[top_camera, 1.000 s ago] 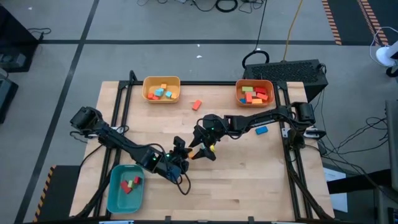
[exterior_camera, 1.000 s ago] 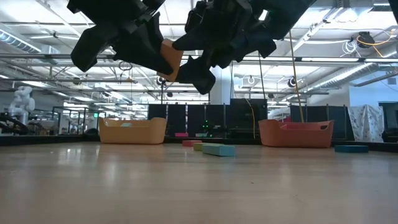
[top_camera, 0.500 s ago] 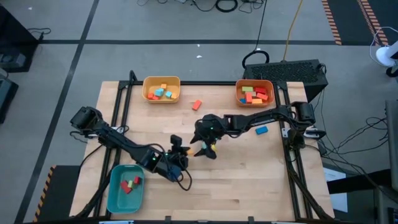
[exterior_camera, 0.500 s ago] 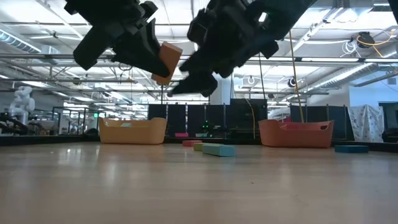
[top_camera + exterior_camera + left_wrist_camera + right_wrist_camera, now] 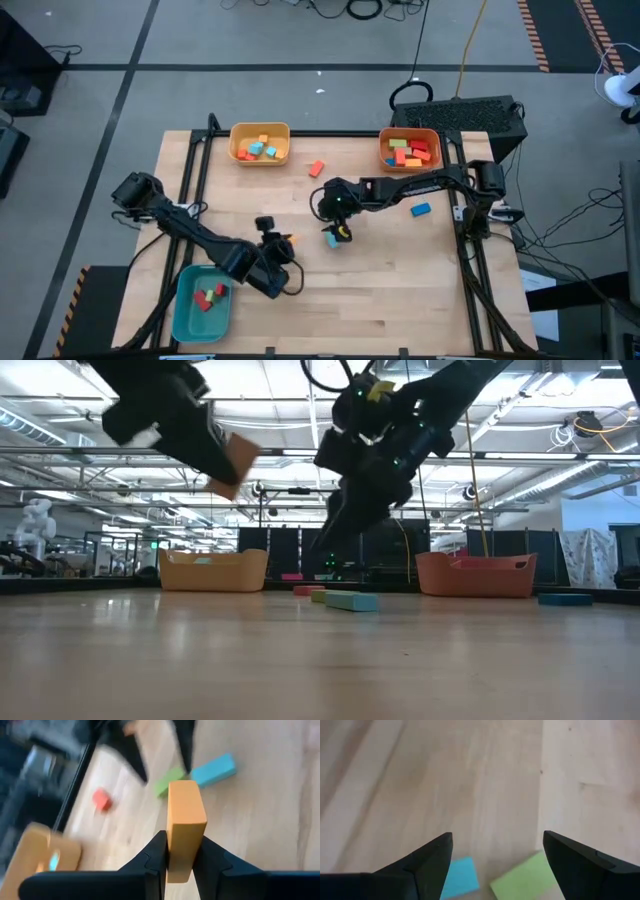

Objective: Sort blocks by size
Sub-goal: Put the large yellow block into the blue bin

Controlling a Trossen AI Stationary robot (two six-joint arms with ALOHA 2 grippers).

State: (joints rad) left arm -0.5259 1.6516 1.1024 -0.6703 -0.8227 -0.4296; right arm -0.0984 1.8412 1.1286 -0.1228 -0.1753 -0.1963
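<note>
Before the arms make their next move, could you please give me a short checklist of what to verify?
1. Left tool shut on the orange block: ok.
2. Block held clear of the table: ok, low view shows it aloft.
3. Right tool open and empty: ok.
4. Light blue block and green block lie below the right tool: ok.
5. Teal bin has room: ok.
6. Which bin suits the orange block: cannot tell.

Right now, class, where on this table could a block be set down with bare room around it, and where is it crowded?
Free: the near strip of the table between the teal bin and the right edge, and the patch between the yellow bin and the left arm. Crowded: the middle, where the left pincer grips an orange block and the open right pincer hovers over the light blue block.
</note>
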